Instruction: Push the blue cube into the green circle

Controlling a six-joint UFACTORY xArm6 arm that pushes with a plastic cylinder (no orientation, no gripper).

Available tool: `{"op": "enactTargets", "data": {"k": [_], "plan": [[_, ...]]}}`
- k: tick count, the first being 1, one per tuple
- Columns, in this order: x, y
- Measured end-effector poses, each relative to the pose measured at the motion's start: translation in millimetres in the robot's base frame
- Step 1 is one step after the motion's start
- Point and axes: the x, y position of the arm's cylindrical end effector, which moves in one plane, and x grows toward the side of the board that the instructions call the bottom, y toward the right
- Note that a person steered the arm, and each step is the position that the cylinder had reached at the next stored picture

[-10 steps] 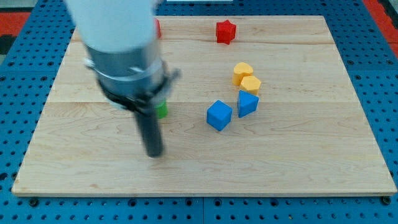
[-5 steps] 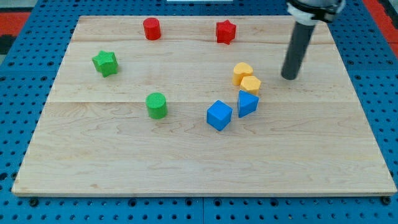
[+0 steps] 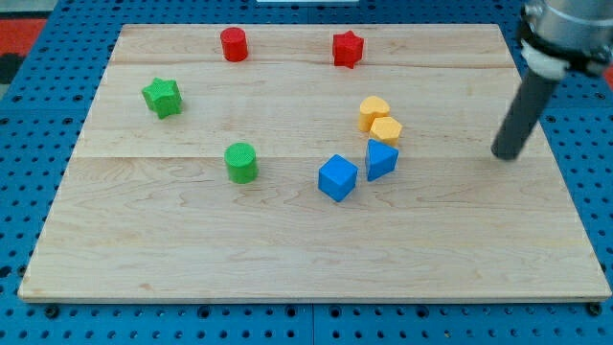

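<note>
The blue cube (image 3: 337, 177) sits near the board's middle. The green circle, a round cylinder (image 3: 241, 162), stands to its left with a gap between them. My tip (image 3: 507, 153) is at the view's right, well to the right of the blue cube and of the blue wedge-shaped block (image 3: 381, 158) that sits just right of the cube. The tip touches no block.
Two yellow blocks (image 3: 374, 111) (image 3: 387, 130) sit touching each other just above the blue wedge. A green star (image 3: 162, 97) is at the left. A red cylinder (image 3: 234, 44) and a red star (image 3: 348, 49) are near the wooden board's (image 3: 144, 259) top edge.
My rod swept from the board's left, over the green circle, to the upper right, then moved further right and down. No block has moved.
</note>
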Motion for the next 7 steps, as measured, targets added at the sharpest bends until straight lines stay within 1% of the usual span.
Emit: {"op": "enactTargets", "data": {"k": [1, 2, 3, 4, 5, 6, 7], "plan": [[31.1, -69.6], [14.8, -111.2], [6.4, -187.6], [5.3, -227.6], [5.1, -231.6], [22.0, -216.9], [34.6, -182.0]]}}
